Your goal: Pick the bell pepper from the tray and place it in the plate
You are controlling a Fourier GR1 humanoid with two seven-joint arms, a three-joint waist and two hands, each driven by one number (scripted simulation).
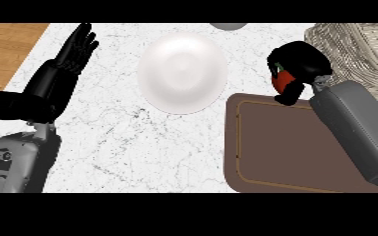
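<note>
Nearby, basket [353, 42] beside bell pepper [280, 82], plate [182, 72] left

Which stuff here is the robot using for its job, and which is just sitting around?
For the job: bell pepper, held in the right hand; tray; plate.
Just sitting around: woven basket at the right; grey thing at the top edge; left hand, resting open at the left.
</note>
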